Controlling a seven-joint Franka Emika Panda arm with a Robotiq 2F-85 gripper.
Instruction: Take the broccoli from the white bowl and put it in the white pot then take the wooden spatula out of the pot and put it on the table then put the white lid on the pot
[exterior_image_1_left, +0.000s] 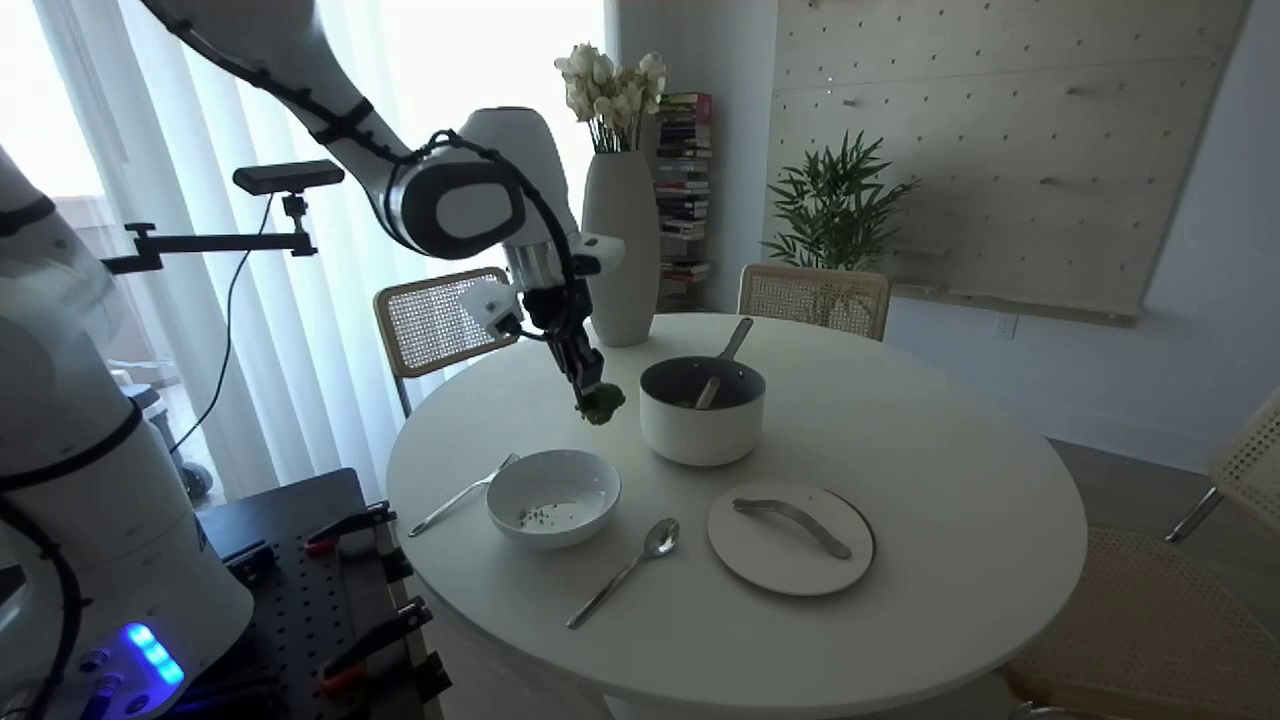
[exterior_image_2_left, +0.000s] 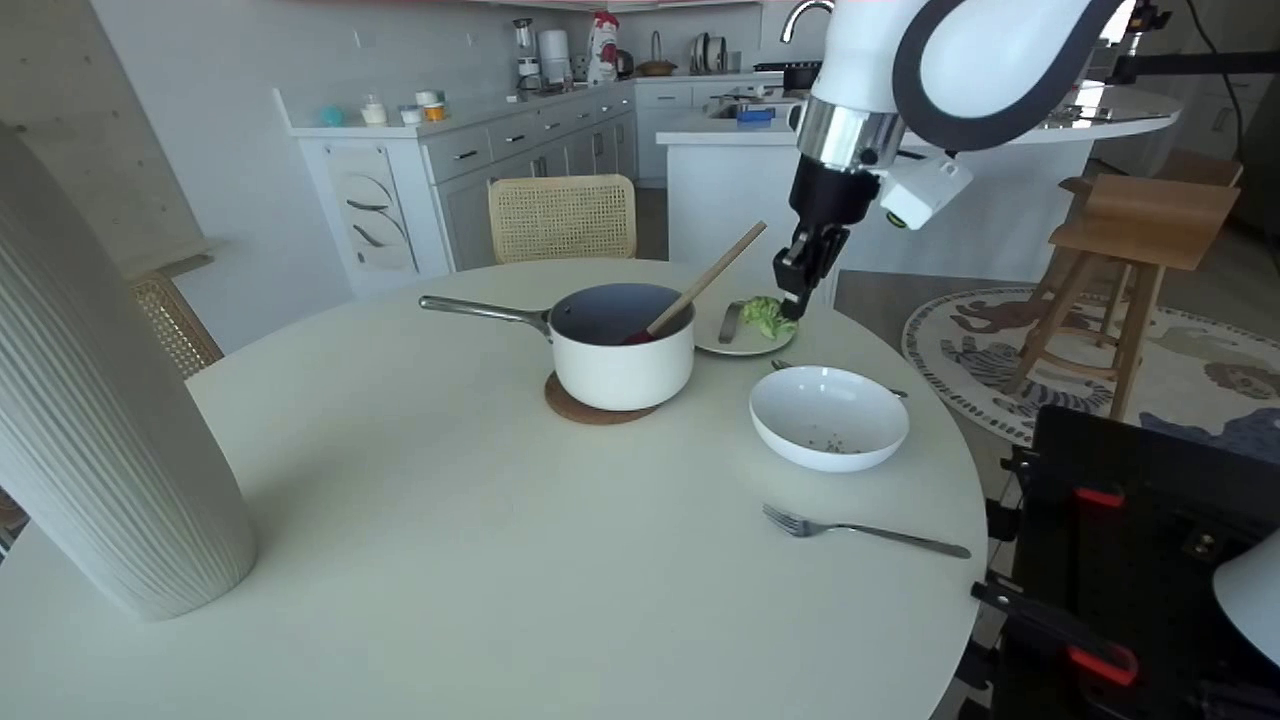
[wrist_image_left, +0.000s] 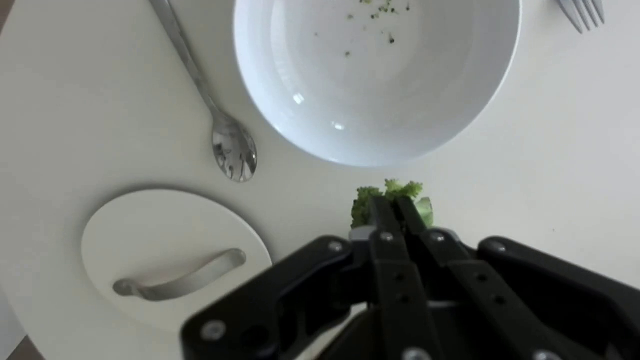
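My gripper (exterior_image_1_left: 592, 388) is shut on the green broccoli (exterior_image_1_left: 603, 405) and holds it above the table, apart from the pot. The broccoli also shows at the fingertips in an exterior view (exterior_image_2_left: 767, 316) and in the wrist view (wrist_image_left: 365, 202). The white bowl (exterior_image_1_left: 575, 478) holds only green crumbs; it also shows in the wrist view (wrist_image_left: 380, 120). The white pot (exterior_image_2_left: 622, 372) stands with its long handle pointing away from the bowl. The wooden spatula (exterior_image_2_left: 708, 278) leans in it, its lower end inside. The white lid (wrist_image_left: 165, 225) lies flat on the table, handle up.
A silver spoon (exterior_image_1_left: 660, 540) lies between the bowl and the lid. A fork (exterior_image_2_left: 800, 525) lies on the bowl's other side. A brown mat (exterior_image_2_left: 590, 408) is under the pot. A tall white vase (exterior_image_1_left: 622, 250) with flowers stands on the table (exterior_image_1_left: 950, 560). Chairs surround it.
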